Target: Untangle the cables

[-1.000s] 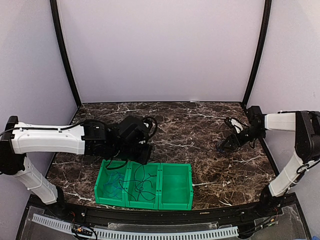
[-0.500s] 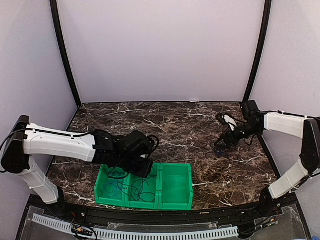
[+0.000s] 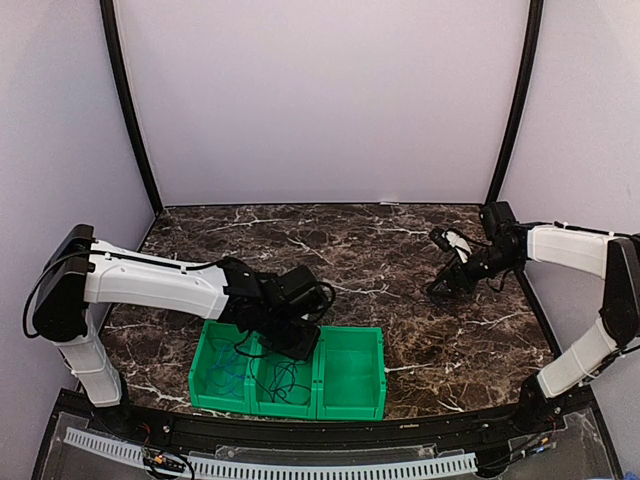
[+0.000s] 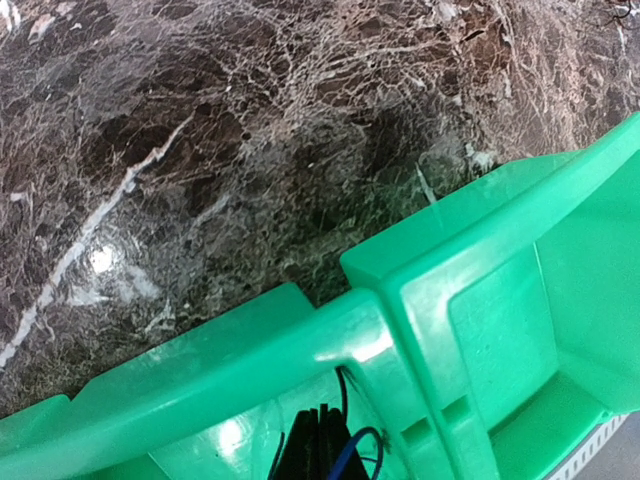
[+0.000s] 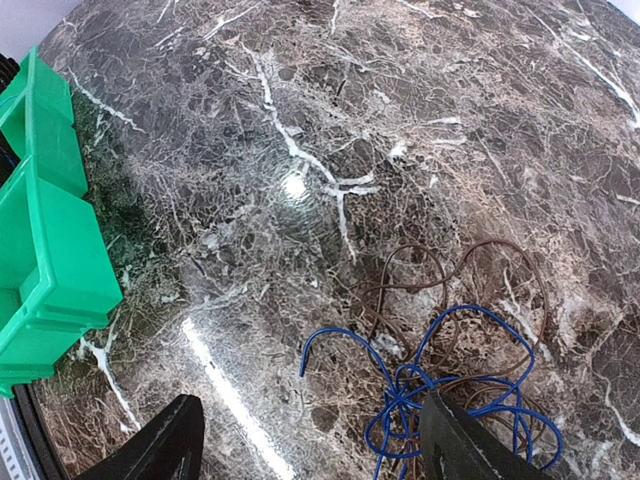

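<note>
Cables (image 5: 405, 385): thin blue and brown wire, looped and knotted, on glossy veined marble table (image 5: 300, 150), just ahead of right gripper (image 5: 320, 450), fingers (image 5: 175, 445) spread wide, holding nothing | left gripper (image 3: 303, 343): over glossy green plastic bin (image 4: 470, 300) containing thin dark wires (image 3: 280, 375); grip indiscernible.

The left arm (image 3: 150, 285) and right arm (image 3: 572, 245) have white shells, black joints and black fingers (image 5: 172, 445).
</note>
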Available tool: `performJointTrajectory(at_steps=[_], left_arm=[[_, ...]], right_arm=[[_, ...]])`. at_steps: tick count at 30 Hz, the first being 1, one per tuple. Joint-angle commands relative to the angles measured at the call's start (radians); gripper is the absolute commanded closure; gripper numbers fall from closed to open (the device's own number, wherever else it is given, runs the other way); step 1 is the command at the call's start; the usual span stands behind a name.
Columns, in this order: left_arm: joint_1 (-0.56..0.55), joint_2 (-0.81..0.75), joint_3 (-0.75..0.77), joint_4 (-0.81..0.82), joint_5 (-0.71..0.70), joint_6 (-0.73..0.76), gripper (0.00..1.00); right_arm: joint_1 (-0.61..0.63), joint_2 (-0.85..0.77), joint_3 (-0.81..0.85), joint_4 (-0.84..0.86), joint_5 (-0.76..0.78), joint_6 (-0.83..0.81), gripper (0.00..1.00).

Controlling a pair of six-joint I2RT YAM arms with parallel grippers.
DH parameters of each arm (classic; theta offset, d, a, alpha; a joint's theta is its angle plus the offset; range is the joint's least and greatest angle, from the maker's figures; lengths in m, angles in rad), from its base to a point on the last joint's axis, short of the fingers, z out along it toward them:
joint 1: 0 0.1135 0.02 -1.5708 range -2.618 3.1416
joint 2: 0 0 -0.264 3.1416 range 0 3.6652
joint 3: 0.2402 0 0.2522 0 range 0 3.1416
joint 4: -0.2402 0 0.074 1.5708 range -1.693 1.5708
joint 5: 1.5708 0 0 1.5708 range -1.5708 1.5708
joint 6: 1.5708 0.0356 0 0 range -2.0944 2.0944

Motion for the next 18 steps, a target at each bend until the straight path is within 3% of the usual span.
performJointTrajectory(at_steps=[1, 5, 12, 18], left_arm=[[0.005, -0.010, 0.020, -0.074, -0.008, -0.007, 1.00], [0.005, -0.022, 0.035, -0.129, -0.038, 0.007, 0.92], [0.005, -0.076, 0.137, -0.227, -0.095, 0.067, 0.60], [0.005, -0.129, 0.212, -0.283, -0.102, 0.102, 0.44]], right_arm=[[0.006, -0.018, -0.008, 0.007, -0.024, -0.011, 0.24], [0.006, -0.015, -0.008, 0.007, -0.024, -0.009, 0.24], [0.008, -0.010, -0.005, 0.005, -0.028, -0.009, 0.25], [0.007, -0.014, -0.009, 0.002, -0.028, -0.010, 0.25]])
